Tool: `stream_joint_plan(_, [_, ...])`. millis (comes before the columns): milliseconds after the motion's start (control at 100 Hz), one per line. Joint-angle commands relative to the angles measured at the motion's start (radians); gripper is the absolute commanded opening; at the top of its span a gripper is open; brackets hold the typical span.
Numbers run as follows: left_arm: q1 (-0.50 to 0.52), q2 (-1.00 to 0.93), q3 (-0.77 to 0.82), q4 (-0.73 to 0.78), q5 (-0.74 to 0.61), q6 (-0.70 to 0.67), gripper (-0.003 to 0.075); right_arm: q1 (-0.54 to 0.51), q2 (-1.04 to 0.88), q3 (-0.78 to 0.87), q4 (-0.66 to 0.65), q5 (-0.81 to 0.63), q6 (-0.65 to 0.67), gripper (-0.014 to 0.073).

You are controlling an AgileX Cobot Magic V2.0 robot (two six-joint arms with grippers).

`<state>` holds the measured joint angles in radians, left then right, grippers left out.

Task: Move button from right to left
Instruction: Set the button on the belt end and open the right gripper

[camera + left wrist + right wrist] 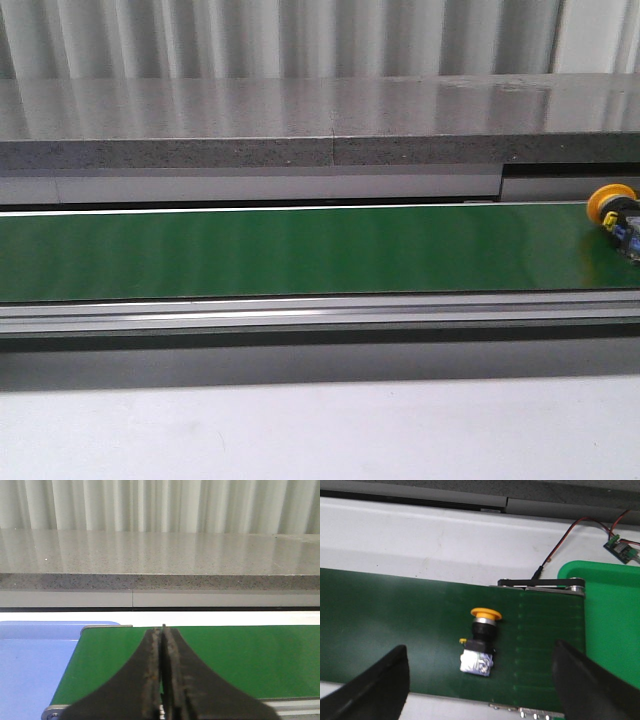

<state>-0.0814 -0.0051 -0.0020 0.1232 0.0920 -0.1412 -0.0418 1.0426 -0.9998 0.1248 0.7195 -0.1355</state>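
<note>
The button lies on its side on the green belt at the far right edge of the front view, yellow cap toward the back. In the right wrist view the button lies on the belt, cap away from the fingers. My right gripper is open wide, hovering above the belt with the button just beyond the gap between its fingers. My left gripper is shut and empty above the belt's left end. Neither gripper shows in the front view.
A grey stone-like ledge runs behind the belt. A blue tray sits at the belt's left end. A green tray sits at its right end, with red-black wires and a small circuit board behind.
</note>
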Motion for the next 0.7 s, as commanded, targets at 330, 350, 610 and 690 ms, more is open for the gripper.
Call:
stream_joint_plan(330, [-0.006, -0.034, 0.024, -0.006, -0.086, -0.005, -0.0020, 0.001, -0.504, 0.291, -0.028, -0.074, -0.006, 0.0581])
stream_joint_plan(350, [-0.006, -0.034, 0.024, -0.006, -0.086, -0.005, -0.0020, 0.001, -0.527, 0.305, -0.028, -0.074, -0.006, 0.0580])
stream_joint_plan(610, [-0.006, -0.034, 0.024, -0.006, -0.086, -0.005, -0.0020, 0.000, -0.743, 0.438, -0.029, -0.074, -0.005, 0.0378])
stream_joint_plan(690, [-0.006, -0.034, 0.024, -0.006, -0.086, -0.005, -0.0020, 0.000, -0.775, 0.453, -0.029, -0.077, -0.005, 0.0259])
